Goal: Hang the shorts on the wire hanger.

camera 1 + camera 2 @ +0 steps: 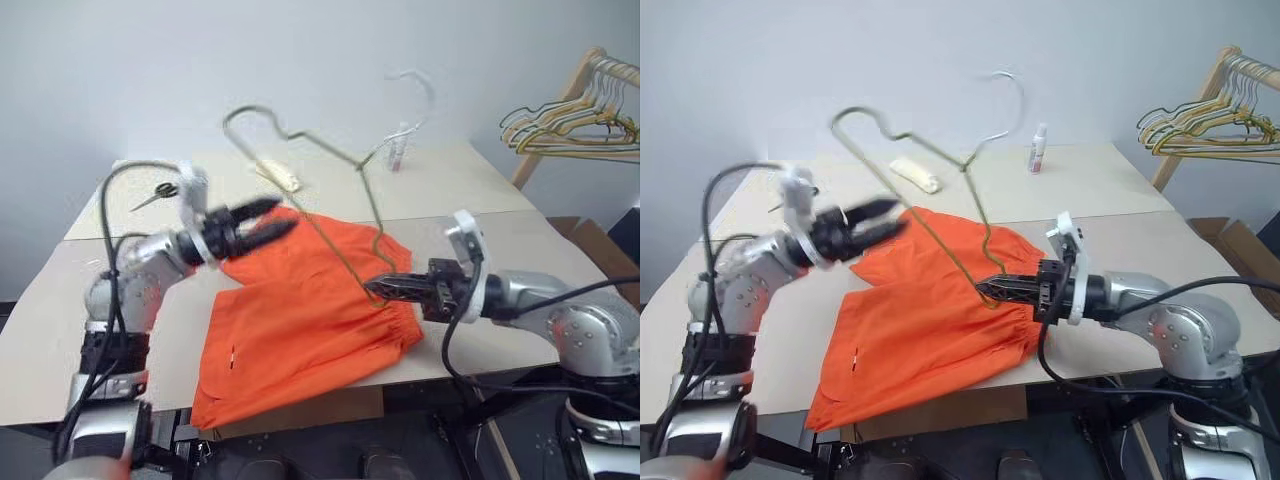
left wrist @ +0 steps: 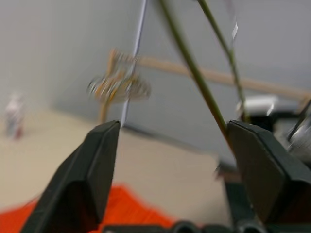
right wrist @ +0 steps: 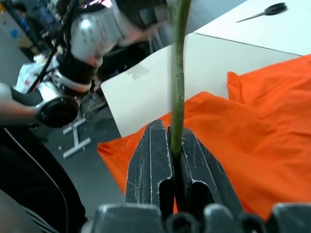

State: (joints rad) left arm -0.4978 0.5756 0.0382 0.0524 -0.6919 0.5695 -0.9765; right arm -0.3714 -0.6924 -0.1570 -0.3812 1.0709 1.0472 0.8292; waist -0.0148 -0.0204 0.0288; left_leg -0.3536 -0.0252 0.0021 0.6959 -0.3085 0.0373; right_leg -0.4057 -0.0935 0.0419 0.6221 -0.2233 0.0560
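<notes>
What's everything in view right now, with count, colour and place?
shorts: one, bright orange, spread on the table's near half.
wire hanger: one, pale grey-green, standing tilted above the shorts, its lower corner held by the right gripper.
table: two beige tops pushed together.
scissors: one pair, dark, far left of the table.
small bottle: one, white with red, far side of the table.
pale roll: one, cream, far side of the table.
hanger bundle on wooden rack: several, yellowish and dark, far right.
left gripper: open, above the shorts' far edge.
right gripper: shut on the hanger wire.
</notes>
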